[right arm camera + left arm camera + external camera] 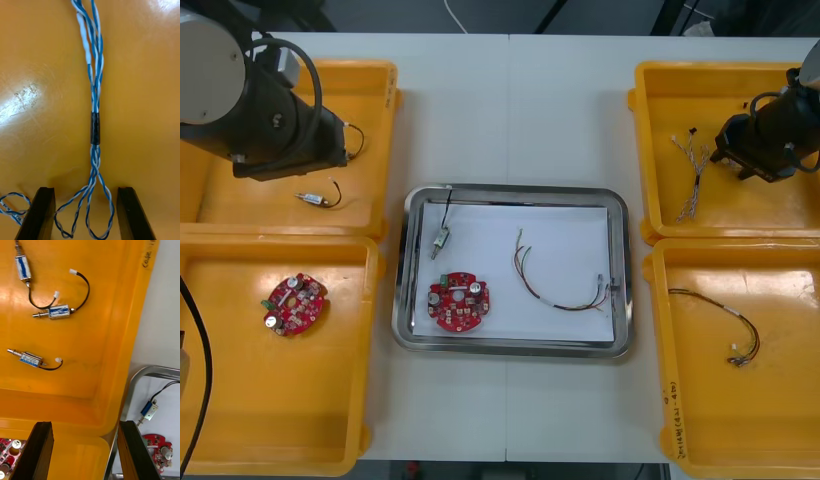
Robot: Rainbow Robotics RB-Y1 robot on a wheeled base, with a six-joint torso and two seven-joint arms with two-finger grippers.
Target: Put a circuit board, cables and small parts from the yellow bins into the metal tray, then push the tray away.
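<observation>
Yellow bins [280, 400], red circuit board [459, 303], shiny tray [515, 190] white inside — twisted blue-and-white cable [95, 86].

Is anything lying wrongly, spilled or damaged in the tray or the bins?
Nothing looks spilled or damaged. The circuit board, a small metal part and a cable lie inside the metal tray. One end of the cable reaches the tray's right rim; I cannot tell whether it rests on it.

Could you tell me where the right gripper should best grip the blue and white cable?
Probably at the black sleeve, from above: there the blue and white cable lies flat in the yellow bin as one bundle, just ahead of the open jaws of the right gripper.
</observation>
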